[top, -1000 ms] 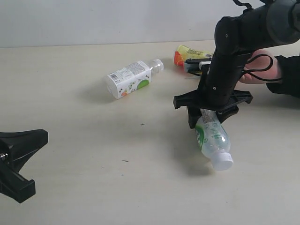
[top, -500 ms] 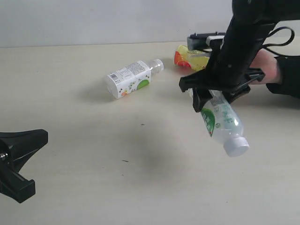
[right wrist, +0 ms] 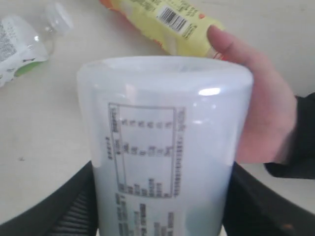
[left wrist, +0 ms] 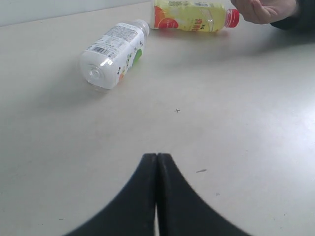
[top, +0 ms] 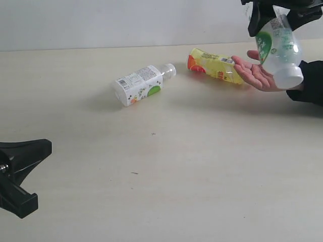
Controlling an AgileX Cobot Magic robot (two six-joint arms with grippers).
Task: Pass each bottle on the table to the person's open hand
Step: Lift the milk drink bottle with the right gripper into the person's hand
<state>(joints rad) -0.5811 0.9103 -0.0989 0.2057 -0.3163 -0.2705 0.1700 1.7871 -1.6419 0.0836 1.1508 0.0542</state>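
Note:
My right gripper [top: 275, 14] is shut on the green-white bottle [top: 276, 46], which hangs cap-down just above the person's open hand [top: 258, 75]; up close the bottle [right wrist: 165, 147] fills the space between the jaws, with the hand [right wrist: 263, 118] behind it. The yellow bottle [top: 212, 64] lies on the table [top: 176, 166] beside the hand, its red cap [left wrist: 232, 17] towards it. The short white-labelled bottle [top: 141, 84] lies on its side further left. My left gripper [left wrist: 157, 160] is shut and empty, low at the near left [top: 30, 156]. The clear red-labelled bottle is out of view.
A pale wall [top: 126, 22] runs behind the table's far edge. The person's dark sleeve [top: 310, 83] rests at the right edge. A few tiny dark specks [top: 153, 134] mark the tabletop between the arms.
My right gripper has lifted the green-white bottle off the table and carried it up and right, over the person's hand. The left gripper and the other bottles have not moved.

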